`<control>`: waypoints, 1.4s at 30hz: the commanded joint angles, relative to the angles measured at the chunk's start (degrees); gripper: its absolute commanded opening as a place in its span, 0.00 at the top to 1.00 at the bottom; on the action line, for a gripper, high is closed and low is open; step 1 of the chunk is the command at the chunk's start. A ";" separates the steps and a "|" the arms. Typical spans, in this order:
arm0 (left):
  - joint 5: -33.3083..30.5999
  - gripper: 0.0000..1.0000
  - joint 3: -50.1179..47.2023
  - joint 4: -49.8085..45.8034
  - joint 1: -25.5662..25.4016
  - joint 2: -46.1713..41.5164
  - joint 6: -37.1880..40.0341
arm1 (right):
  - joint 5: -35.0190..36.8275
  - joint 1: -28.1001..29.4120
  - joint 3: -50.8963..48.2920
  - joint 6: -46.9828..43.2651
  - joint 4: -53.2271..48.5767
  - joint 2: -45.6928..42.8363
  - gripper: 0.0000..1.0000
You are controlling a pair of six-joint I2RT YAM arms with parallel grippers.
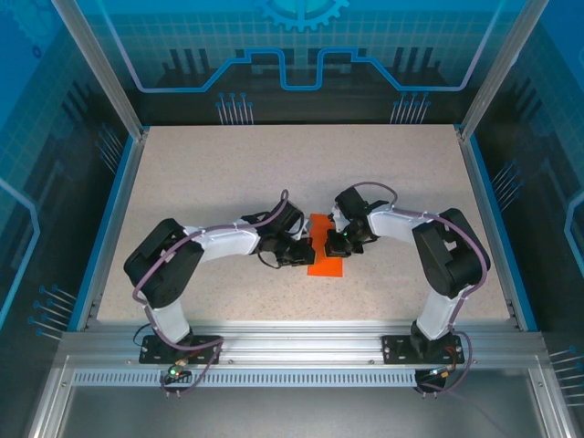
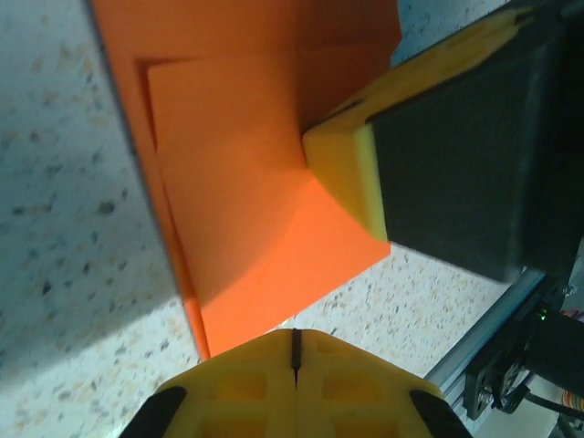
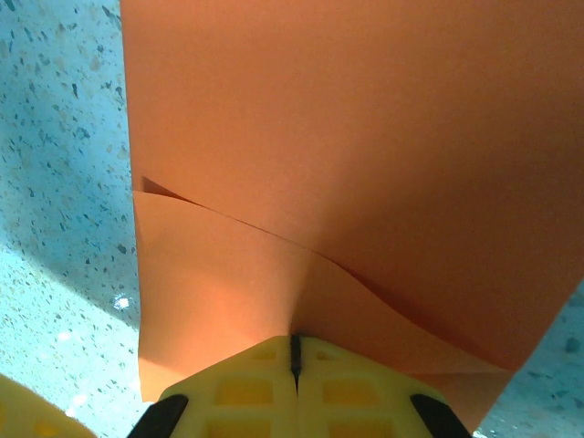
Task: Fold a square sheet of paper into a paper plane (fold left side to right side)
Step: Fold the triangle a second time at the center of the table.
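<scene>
The square sheet of paper (image 1: 326, 266) lies mid-table as a narrow folded orange oblong with layered flaps, not a pointed paper plane. My left gripper (image 1: 307, 252) sits at its left edge and my right gripper (image 1: 337, 244) at its right. In the left wrist view the paper (image 2: 246, 182) shows a smaller flap on top; the left gripper (image 2: 295, 339) is shut, its tips at the paper's near edge with nothing between them. The right gripper's yellow fingertip (image 2: 342, 173) rests on the flap. In the right wrist view the right gripper (image 3: 295, 342) is shut, its tips pressed onto the paper (image 3: 365, 137), which puckers there.
The speckled beige table (image 1: 274, 164) has free room behind and to both sides of the paper. Blue rims (image 1: 114, 210) bound its sides. An aluminium rail (image 2: 484, 347) runs along the near edge. The left gripper's yellow finger (image 3: 27, 415) is close beside the paper.
</scene>
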 commanded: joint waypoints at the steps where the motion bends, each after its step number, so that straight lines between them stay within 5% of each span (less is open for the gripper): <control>1: 0.09 1.00 1.91 -1.00 0.29 2.91 2.00 | 2.23 -0.35 -0.78 -0.70 -2.63 0.57 1.00; 16: -2.44 1.00 -1.48 -1.78 -0.42 5.80 0.48 | -0.81 1.18 -2.74 -0.46 -0.90 -9.14 1.00; 42: -3.76 1.00 -0.47 -3.14 -1.16 6.51 0.56 | -0.96 4.22 -0.55 1.59 0.37 2.29 1.00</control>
